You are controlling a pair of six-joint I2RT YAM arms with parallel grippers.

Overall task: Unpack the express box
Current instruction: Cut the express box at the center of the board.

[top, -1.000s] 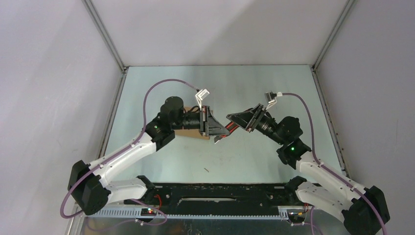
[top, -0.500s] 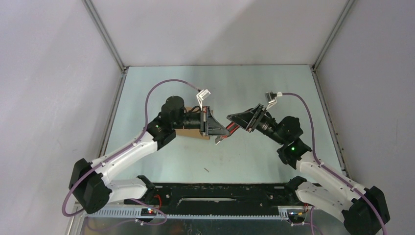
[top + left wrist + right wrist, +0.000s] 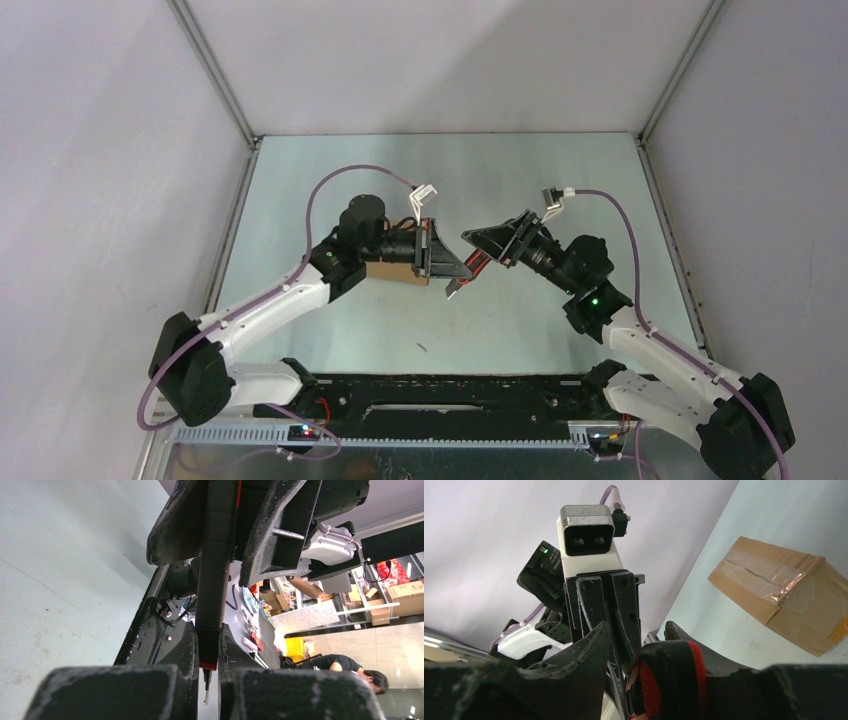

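**Hazards, largest item first**

1. The surface is carrying the express box, which is lying flat and closed, with clear tape covering its top seam. The box is sitting behind the left hand, close by that hand's wrist. It is on the far side of the left hand from the right hand. Judgement: nothing is pinning the box, so a wrist swinging low is likely to be shoving it aside.

2. Both hands are meeting fingertip to fingertip above the surface, around one utility knife. The left hand is clenching the knife's tip end between its pads. The right hand's fingers are flanking the handle. That hand is opening to release the handle.

3. Judgement: only a short length is sitting in the left hand, so the knife risks pivoting or slipping if the hands are pulling apart off-axis. (The blade tip is pointing back toward the left palm, so any slide is driving it inward.) A dropped knife is probably landing on bare surface ahead of the left hand, not on the box.

**Inventory**

- Surface: one
- Express box: one
- Hands: two
- Utility knife: one
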